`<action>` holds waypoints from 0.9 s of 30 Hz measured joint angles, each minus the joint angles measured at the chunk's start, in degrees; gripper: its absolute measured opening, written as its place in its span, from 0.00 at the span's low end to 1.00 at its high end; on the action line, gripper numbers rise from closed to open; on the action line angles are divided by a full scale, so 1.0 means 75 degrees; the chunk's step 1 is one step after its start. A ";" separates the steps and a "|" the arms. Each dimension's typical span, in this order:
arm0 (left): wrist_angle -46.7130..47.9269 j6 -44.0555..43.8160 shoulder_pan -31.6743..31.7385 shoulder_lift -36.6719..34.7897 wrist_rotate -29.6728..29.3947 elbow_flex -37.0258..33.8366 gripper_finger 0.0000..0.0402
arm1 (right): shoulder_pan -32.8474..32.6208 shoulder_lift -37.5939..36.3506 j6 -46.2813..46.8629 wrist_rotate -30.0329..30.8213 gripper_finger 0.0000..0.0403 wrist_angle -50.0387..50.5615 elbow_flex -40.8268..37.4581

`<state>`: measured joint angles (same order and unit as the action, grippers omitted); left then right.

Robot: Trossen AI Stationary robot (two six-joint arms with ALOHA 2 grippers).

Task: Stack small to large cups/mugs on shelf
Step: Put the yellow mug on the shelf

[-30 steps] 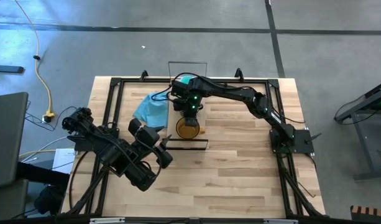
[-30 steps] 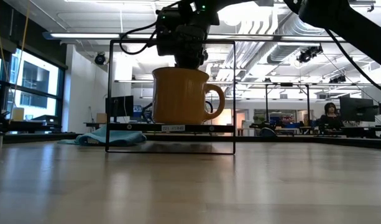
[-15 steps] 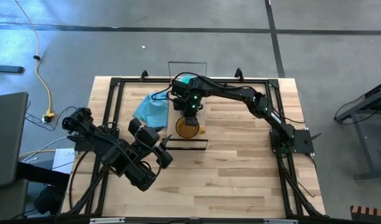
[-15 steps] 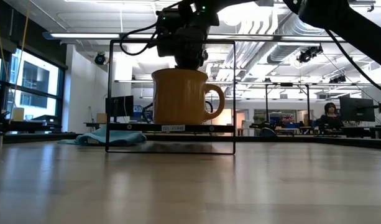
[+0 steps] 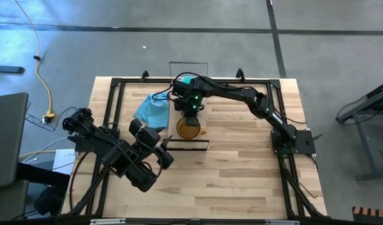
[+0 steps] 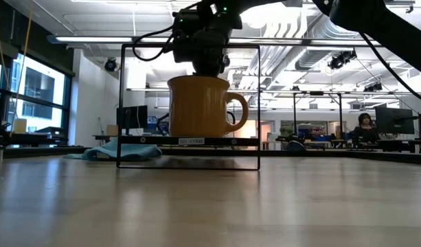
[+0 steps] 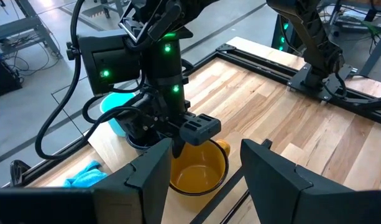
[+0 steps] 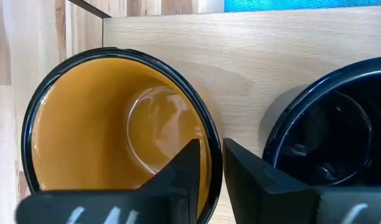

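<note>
The right gripper (image 8: 206, 180) stands over the amber-orange mug (image 8: 109, 124), fingers slightly apart, straddling its rim. The mug sits upright on the shelf (image 8: 240, 62), mouth up, handle away from the black mug (image 8: 330, 134) beside it. The left gripper (image 7: 206, 180) waits spread open.

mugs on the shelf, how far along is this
Nearly finished. All three mugs stand in a row on the shelf: the teal mug, the black mug, then the amber mug. In hand: the right gripper straddles the amber mug's rim, fingers slightly apart, apparently letting go. Left: lifting that arm clear. The left gripper waits open nearby.
</note>
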<state>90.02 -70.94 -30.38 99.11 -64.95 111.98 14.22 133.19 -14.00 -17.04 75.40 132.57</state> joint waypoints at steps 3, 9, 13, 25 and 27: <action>0.0000 0.0000 -0.0002 0.0000 0.0000 0.0000 0.45 | 0.0000 0.0000 0.0000 -0.0090 0.15 -0.0001 0.0000; -0.0002 0.0000 -0.0002 0.0000 0.0000 0.0000 0.45 | -0.0003 0.0000 -0.0002 -0.0173 0.15 0.0002 0.0000; 0.0000 0.0000 -0.0002 0.0000 0.0000 0.0000 0.45 | -0.0007 0.0003 -0.0042 -0.0371 0.17 -0.0001 0.0000; 0.0000 0.0000 0.0001 0.0000 0.0000 0.0000 0.45 | -0.0017 0.0003 -0.0006 -0.0410 0.25 -0.0001 0.0000; 0.0000 0.0000 0.0000 0.0000 0.0000 0.0000 0.45 | -0.0017 0.0003 -0.0004 -0.0410 0.25 -0.0001 0.0000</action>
<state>90.02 -70.94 -30.38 99.11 -64.95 111.98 14.09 133.21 -14.03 -20.12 75.40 132.57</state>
